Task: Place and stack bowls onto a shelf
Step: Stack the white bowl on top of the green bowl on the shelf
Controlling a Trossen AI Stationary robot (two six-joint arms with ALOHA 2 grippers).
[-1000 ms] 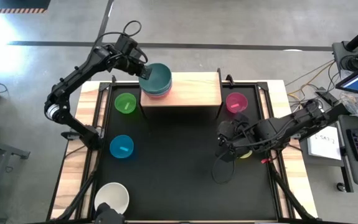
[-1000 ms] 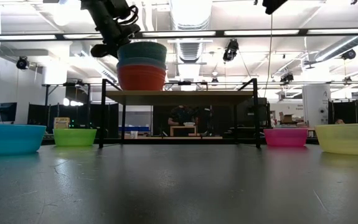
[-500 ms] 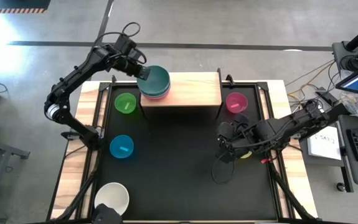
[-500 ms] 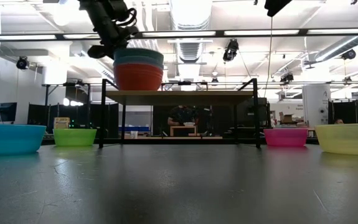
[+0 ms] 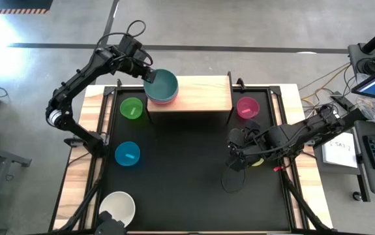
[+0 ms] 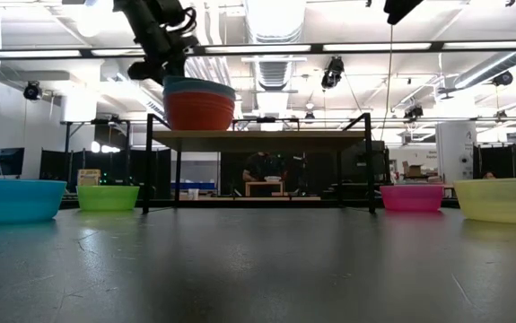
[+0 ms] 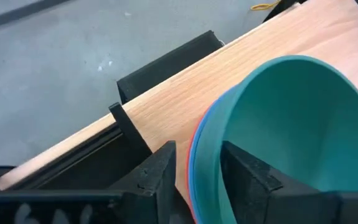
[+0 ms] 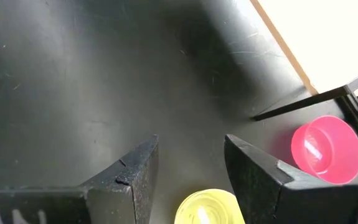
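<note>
On the left end of the light-wood shelf (image 5: pixel 203 94) stands a stack of bowls: a teal bowl (image 7: pixel 297 118) nested in a slate blue one on a red one (image 6: pixel 199 112). My left gripper (image 7: pixel 197 149) is open at the stack's far-left rim (image 5: pixel 149 77), one finger inside the teal bowl and one outside the stack. My right gripper (image 8: pixel 188 146) hangs open over the table at the right, above a yellow bowl (image 8: pixel 207 208) that rests on its base. My left gripper straddles the stack's rim (image 7: pixel 197 186) from above and from the far left. The outer finger (image 7: pixel 163 168) stands clear of the red rim. Whether the inner finger (image 7: pixel 247 177) touches the teal wall, I cannot tell.
On the black tabletop sit a green bowl (image 5: pixel 132 108) and a blue bowl (image 5: pixel 127 154) at the left, a white bowl (image 5: pixel 119 207) at the near left, and a pink bowl (image 5: pixel 247 108) right of the shelf. The shelf's middle and right are bare wood.
My left gripper has come down a little at the stack. The teal bowl, which stood high above the slate blue one, has sunk down into it, so the stack is lower. The stack has shifted slightly toward the table's left edge.
</note>
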